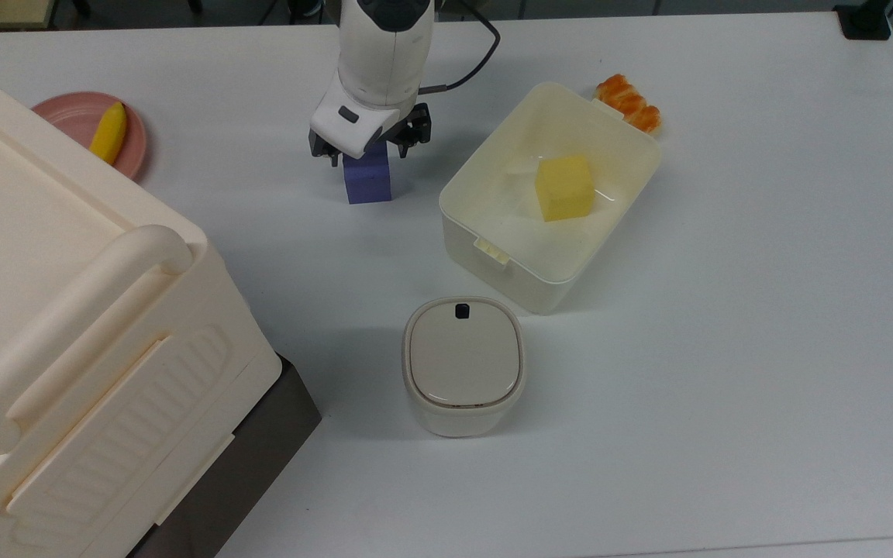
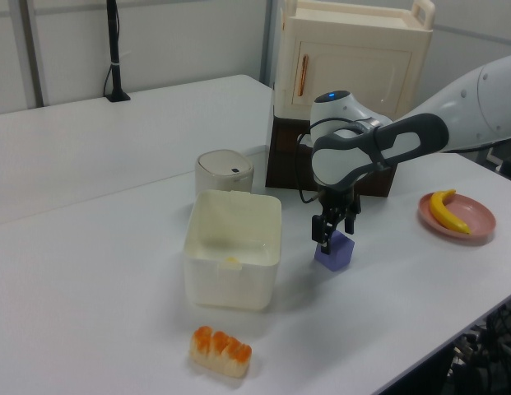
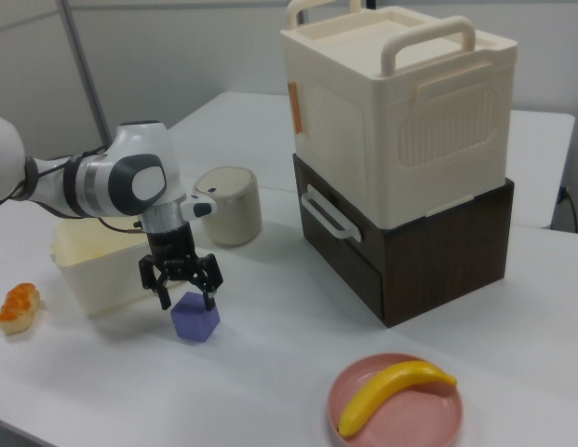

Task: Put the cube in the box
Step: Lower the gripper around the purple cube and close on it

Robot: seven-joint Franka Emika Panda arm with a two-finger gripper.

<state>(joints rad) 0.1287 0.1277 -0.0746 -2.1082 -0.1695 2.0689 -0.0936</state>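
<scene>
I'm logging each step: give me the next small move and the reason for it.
Probably lower the tool a little further, then close it. Its open fingers straddle the top of the purple cube, which sits on the table outside the box. The box already holds a yellow cube.

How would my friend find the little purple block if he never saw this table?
Start at the white table and find the open cream box with a yellow cube inside. At the top view's left of that box, the purple-blue cube sits on the table, right under the robot's black gripper. It is the only purple thing, and outside the box.
</scene>
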